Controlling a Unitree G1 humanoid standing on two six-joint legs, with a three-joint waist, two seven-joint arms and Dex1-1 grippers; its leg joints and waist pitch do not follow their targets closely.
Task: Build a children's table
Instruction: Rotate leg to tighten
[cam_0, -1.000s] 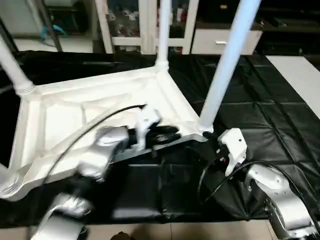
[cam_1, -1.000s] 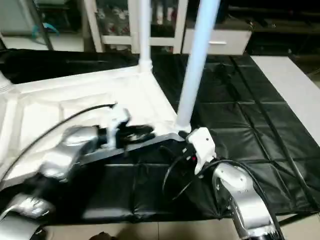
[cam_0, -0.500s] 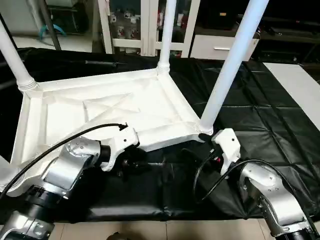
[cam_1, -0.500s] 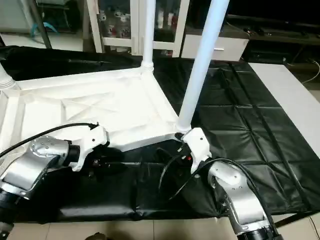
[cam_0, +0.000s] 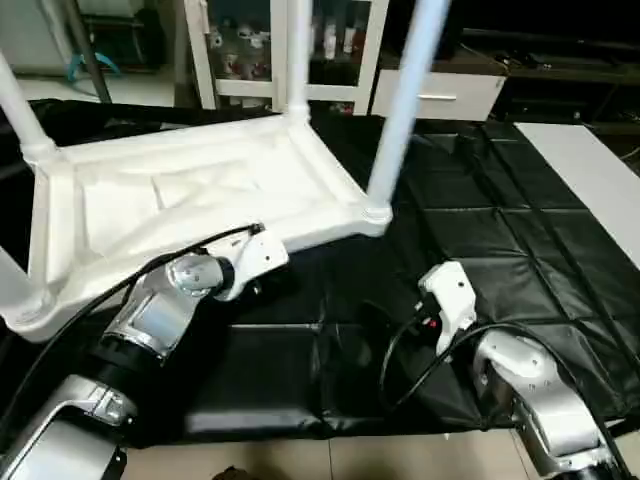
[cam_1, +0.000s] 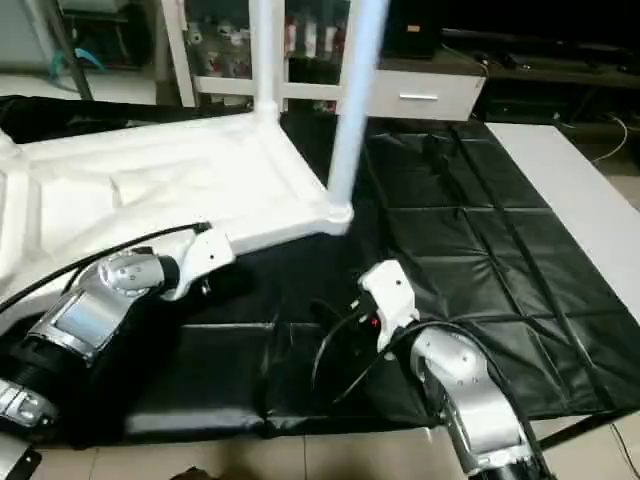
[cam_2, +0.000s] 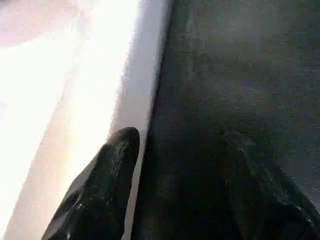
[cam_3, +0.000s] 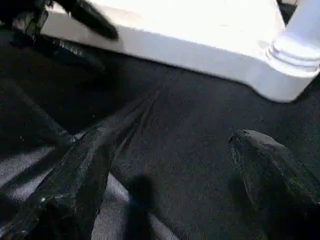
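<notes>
Tabletop (cam_0: 200, 195) lies underside up so the legs (cam_0: 400, 100) stand upright in their sockets. Left gripper (cam_2: 185, 165) spread beside its rim, empty; right gripper (cam_3: 170, 165) wide, empty.

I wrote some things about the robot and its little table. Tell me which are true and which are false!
1. The tabletop lies upside down with legs sticking up. True.
2. The mat under the table is red. False: it is black.
3. The right gripper is squeezing a table leg. False: its fingers stand wide apart over the mat, holding nothing.
4. The left gripper is beside the near edge of the tabletop. True: one finger lies against the white rim.
5. The leg at the near right corner lies flat on the mat. False: it stands up in its corner socket.
</notes>
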